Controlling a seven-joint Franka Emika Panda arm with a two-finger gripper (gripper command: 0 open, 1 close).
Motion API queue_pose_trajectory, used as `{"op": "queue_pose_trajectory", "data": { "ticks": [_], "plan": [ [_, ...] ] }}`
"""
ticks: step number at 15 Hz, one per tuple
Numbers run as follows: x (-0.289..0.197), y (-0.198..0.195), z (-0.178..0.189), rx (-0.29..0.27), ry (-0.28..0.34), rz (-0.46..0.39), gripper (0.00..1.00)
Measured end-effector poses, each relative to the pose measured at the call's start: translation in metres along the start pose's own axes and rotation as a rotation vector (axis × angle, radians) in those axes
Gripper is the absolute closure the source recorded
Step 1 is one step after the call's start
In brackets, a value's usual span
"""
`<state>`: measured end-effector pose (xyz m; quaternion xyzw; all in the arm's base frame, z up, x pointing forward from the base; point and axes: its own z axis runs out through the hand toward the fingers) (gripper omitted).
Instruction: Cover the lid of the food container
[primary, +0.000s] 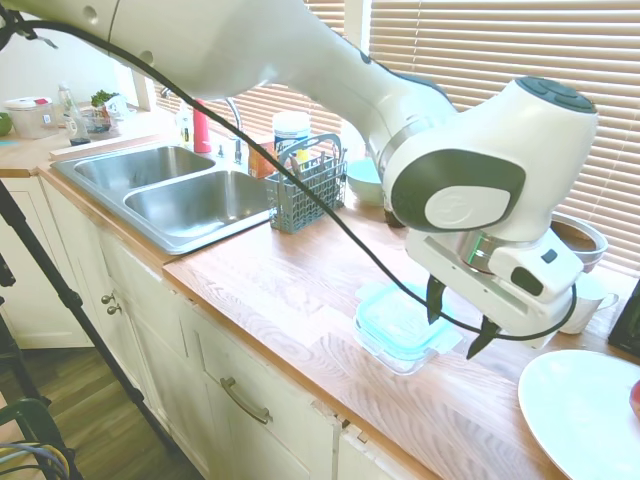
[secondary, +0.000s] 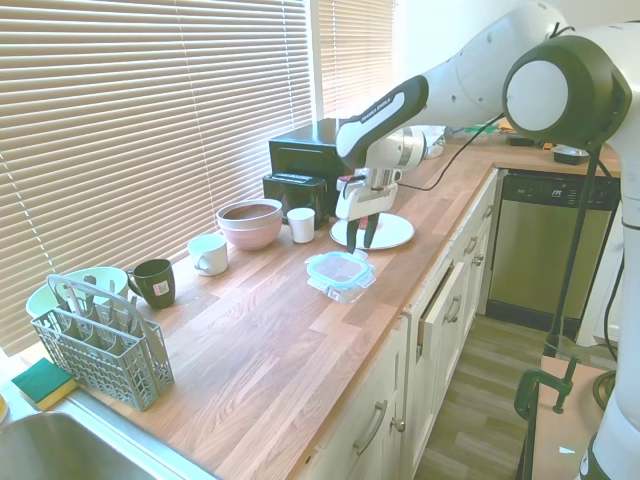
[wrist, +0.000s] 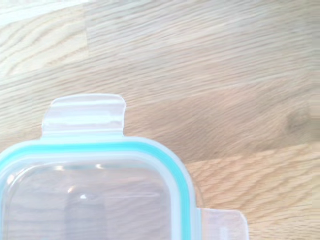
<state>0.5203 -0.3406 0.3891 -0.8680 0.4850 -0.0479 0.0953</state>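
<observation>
1. This is a home kitchen: a long wooden butcher-block tabletop (secondary: 270, 340) runs under a window covered by cream horizontal blinds (secondary: 130, 110).
2. A double-basin stainless steel sink (primary: 185, 195) with a curved metal faucet (primary: 234, 125) is set into one end of that tabletop.
3. A grey plastic cutlery basket (secondary: 100, 350) stands just beside the sink, with a green-and-yellow sponge (secondary: 42, 382) near it.
4. Farther from the sink sit a dark green mug (secondary: 155, 282), a white mug (secondary: 208, 253), a pink mixing bowl (secondary: 250, 222) and a white round plate (secondary: 385, 231).
5. White cabinet doors with metal handles (primary: 245, 400) sit below the tabletop, and a stainless dishwasher (secondary: 545, 250) stands at the end away from the sink.
</observation>
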Motion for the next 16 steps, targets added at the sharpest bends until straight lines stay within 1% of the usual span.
{"op": "queue_pose_trajectory", "data": {
  "ticks": [4, 7, 11, 16],
  "plan": [
    [0.000, -0.002, -0.011, 0.005, 0.014, -0.008, 0.00],
    [-0.012, -0.009, -0.027, 0.000, 0.024, -0.041, 0.00],
    [-0.054, -0.026, -0.040, -0.034, 0.049, -0.093, 0.00],
    [-0.113, -0.056, -0.043, -0.070, 0.099, -0.126, 0.00]
  ]
}}
